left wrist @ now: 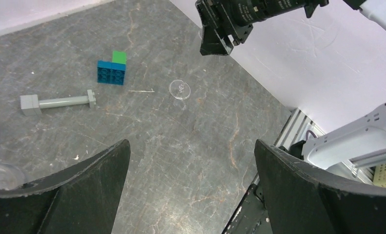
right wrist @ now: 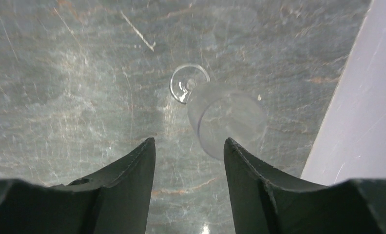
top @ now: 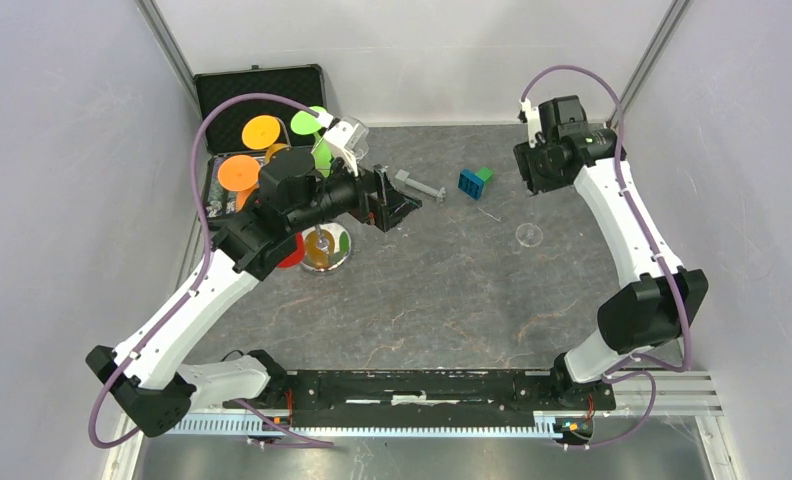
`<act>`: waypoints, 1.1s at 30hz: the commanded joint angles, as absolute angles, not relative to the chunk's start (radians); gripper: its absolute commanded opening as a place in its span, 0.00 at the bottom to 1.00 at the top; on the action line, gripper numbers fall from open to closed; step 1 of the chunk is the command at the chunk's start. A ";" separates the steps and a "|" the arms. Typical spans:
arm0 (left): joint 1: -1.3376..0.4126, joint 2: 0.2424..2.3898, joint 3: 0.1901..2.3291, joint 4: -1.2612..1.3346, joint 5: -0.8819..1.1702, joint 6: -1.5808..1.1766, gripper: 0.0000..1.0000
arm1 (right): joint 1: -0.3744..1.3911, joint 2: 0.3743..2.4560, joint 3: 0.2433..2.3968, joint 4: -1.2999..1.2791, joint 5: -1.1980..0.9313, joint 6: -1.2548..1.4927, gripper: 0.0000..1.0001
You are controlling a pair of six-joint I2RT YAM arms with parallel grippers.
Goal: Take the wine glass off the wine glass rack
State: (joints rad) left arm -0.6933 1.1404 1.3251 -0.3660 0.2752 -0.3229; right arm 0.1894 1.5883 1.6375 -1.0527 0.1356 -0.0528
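Note:
A clear wine glass (top: 528, 236) stands on the grey table at the right, apart from the rack. In the right wrist view I see its foot (right wrist: 188, 83) and bowl (right wrist: 227, 124) from above. It also shows small in the left wrist view (left wrist: 180, 90). My right gripper (top: 538, 172) (right wrist: 188, 141) is open and empty, high above and behind the glass. The silver rack (top: 329, 252) stands at the left, mostly hidden by my left arm, with coloured discs (top: 239, 170) around its top. My left gripper (top: 397, 207) (left wrist: 191, 144) is open and empty, just right of the rack.
A black case (top: 262, 85) lies open at the back left. A blue and green brick (top: 475, 180) and a grey bar (top: 419, 186) lie between the arms. Grey walls close in both sides.

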 commanded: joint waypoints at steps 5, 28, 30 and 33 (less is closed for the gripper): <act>-0.674 1.120 1.408 -0.299 0.128 -0.287 1.00 | 0.186 1.523 1.728 -0.938 0.159 -0.002 0.63; -0.394 1.074 1.382 -0.267 0.094 -0.311 1.00 | 0.308 1.137 1.064 0.077 -0.341 0.837 0.61; -0.394 1.045 1.361 -0.253 0.112 -0.315 1.00 | 0.369 1.153 1.048 0.149 -0.306 0.922 0.62; -0.394 0.995 1.316 -0.220 0.149 -0.329 1.00 | 0.458 1.210 1.071 0.218 -0.245 1.008 0.64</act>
